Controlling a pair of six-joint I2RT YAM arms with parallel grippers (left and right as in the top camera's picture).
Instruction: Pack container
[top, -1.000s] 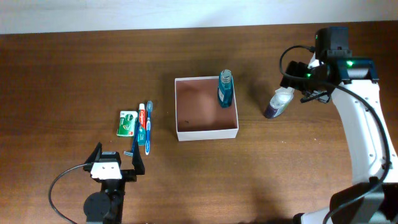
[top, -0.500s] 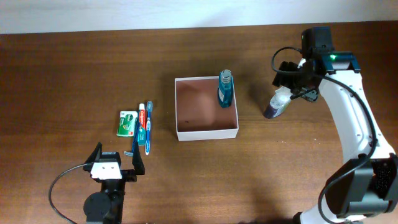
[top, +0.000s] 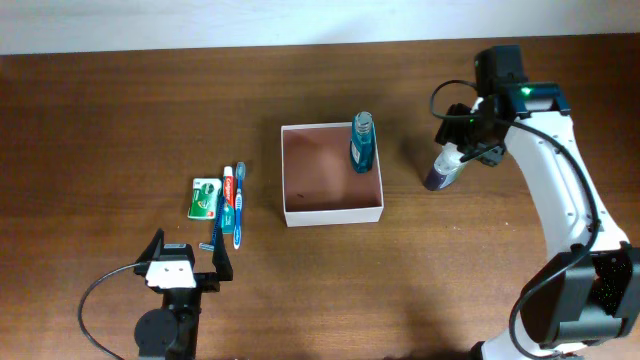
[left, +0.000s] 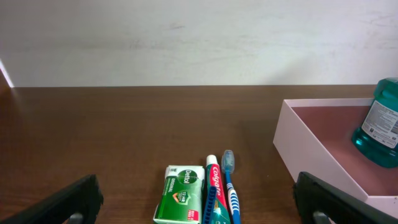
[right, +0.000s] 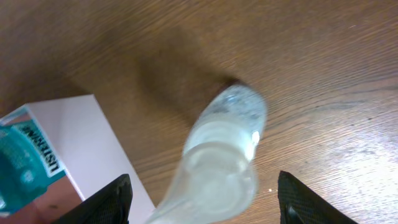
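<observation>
The container (top: 333, 211) sits at the middle of the overhead frame on the brown table (top: 120, 120), its white walls square to the picture and its reddish-brown floor mostly bare. A teal mouthwash (top: 362, 143) stands upright inside it, in the upper right corner against the walls.

Just right of the container, apart from it, a bottle (top: 441, 171) with a pale top and a purple base stands on the table. The right gripper (top: 462, 146) hangs over it in the upper right of the frame. In the right wrist view its two dark fingers (right: 112, 202) show at the lower left and lower right edges with the bottle's pale cap between them. The jaws are parted and straddle the bottle. A strip of table shows on each side, so they seem not to touch it, though the blur makes this unsure. The container's corner and the mouthwash label fill the left edge of that view.

Left of the container, well apart, four things lie side by side. They are a green soap (top: 205, 197), a blue razor, a red and white toothpaste (top: 229, 196) and a blue toothbrush (top: 239, 205). The toothpaste and toothbrush lie close together.

The left gripper (top: 188, 254) rests at the lower left of the overhead frame, below these four. Its jaws are spread wide and hold nothing.
</observation>
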